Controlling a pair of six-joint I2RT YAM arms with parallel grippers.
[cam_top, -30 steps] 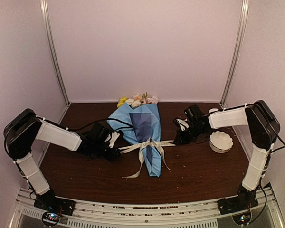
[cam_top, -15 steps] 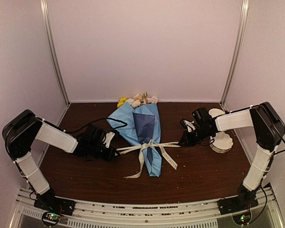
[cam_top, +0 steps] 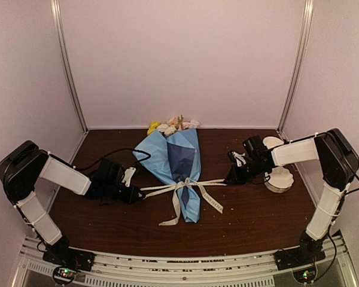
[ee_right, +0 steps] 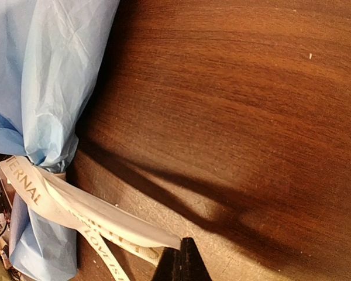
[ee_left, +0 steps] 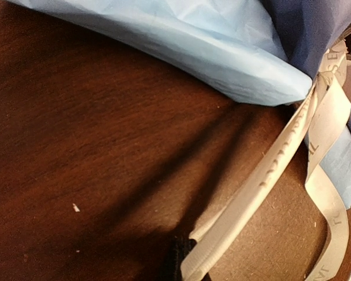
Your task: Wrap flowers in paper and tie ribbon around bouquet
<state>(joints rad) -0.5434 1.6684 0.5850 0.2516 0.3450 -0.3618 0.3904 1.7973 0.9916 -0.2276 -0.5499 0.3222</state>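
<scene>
Tightening knot: left jaws & right jaws each pinch a bow loop of cream lettered ribbon (cam_top: 158, 188) round blue paper-cone bouquet (cam_top: 182, 155). Next: pull loops apart evenly.

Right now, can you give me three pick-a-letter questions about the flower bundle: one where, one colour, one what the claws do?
1. The flowers poke out of the bouquet at its: A far end; B near end; C middle.
2. The paper is: A red; B blue; C green.
3. The left gripper and right gripper are: A both open; B both shut on the ribbon; C holding flowers.
Answers: A, blooms lie toward the back wall; B, light and dark blue; B, each pinches a ribbon loop.
</scene>
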